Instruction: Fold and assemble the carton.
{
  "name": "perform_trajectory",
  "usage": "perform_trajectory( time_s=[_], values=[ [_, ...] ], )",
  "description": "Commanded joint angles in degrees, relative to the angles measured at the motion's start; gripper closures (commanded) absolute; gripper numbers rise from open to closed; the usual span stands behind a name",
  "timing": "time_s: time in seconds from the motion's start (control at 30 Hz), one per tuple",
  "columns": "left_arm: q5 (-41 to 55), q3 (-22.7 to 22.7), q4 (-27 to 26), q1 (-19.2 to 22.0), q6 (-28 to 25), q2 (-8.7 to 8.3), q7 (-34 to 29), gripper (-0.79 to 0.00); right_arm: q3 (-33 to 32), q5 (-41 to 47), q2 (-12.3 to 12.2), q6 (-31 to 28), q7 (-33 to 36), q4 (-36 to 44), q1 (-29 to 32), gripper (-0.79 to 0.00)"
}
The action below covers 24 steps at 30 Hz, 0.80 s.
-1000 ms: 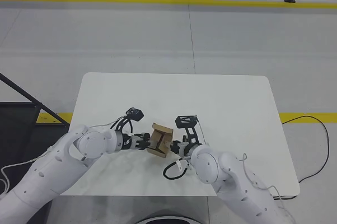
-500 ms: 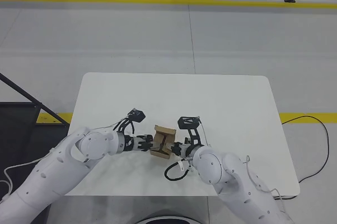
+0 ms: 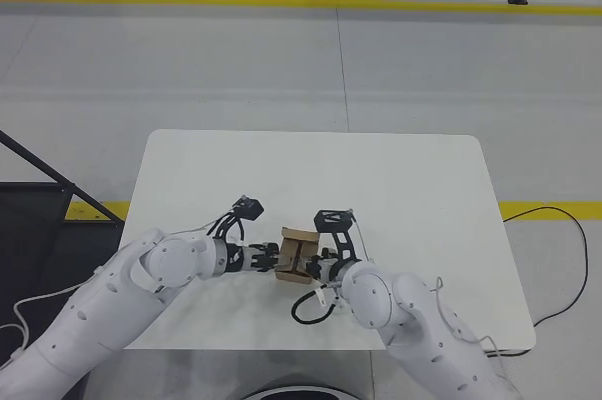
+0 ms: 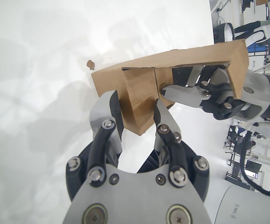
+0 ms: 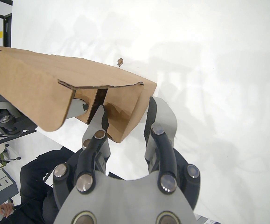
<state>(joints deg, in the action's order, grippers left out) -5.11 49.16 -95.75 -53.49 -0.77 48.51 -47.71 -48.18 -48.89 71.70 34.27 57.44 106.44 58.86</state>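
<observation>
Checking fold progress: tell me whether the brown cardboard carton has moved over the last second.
Yes. The brown cardboard carton has shifted slightly along the white table toward its right edge.

free: table [image 3: 411, 180] far half + both side margins bare, open approach | blocked: carton [image 3: 296, 243] L end by left gripper [image 4: 136, 108], R end by right gripper [image 5: 125, 115], both part open around it, nearly touching inside | minor: sm cardboard scrap [image 4: 91, 64] on table nr carton | carton top face reachable from above
</observation>
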Motion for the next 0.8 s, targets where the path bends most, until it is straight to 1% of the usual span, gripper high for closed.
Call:
perform_trajectory(
  time_s=[0.0,0.23,0.37,0.47,0.57,0.63,0.77],
  values=[
    [0.0,0.0,0.1,0.0,0.0,0.15,-0.1,-0.36,0.0,-0.1,0.1,-0.1,0.1,-0.1,0.0,-0.36],
    [-0.3,0.1,0.3,-0.1,0.2,0.69,-0.4,-0.339,0.1,-1.0,0.5,0.2,0.4,-0.3,-0.2,-0.351],
    [-0.5,0.0,0.4,-0.1,0.6,1.01,-0.7,-0.311,0.2,-1.6,0.7,0.3,0.7,-0.3,-0.2,-0.308],
    [-0.5,0.1,0.5,-0.1,0.8,1.25,-0.9,-0.268,0.2,-1.9,0.9,0.3,0.9,-0.3,-0.3,-0.277],
    [-0.5,0.1,0.6,0.0,1.0,1.47,-1.2,-0.259,0.1,-2.2,1.0,0.2,1.0,-0.3,-0.2,-0.268],
    [-0.5,0.1,0.8,0.0,1.2,1.61,-1.4,-0.231,0.1,-2.5,1.1,0.2,1.1,-0.3,-0.2,-0.256],
    [-0.7,0.1,0.9,0.1,1.5,1.91,-1.9,-0.222,0.0,-2.8,1.3,0.0,1.5,-0.3,-0.2,-0.231]
  ],
)
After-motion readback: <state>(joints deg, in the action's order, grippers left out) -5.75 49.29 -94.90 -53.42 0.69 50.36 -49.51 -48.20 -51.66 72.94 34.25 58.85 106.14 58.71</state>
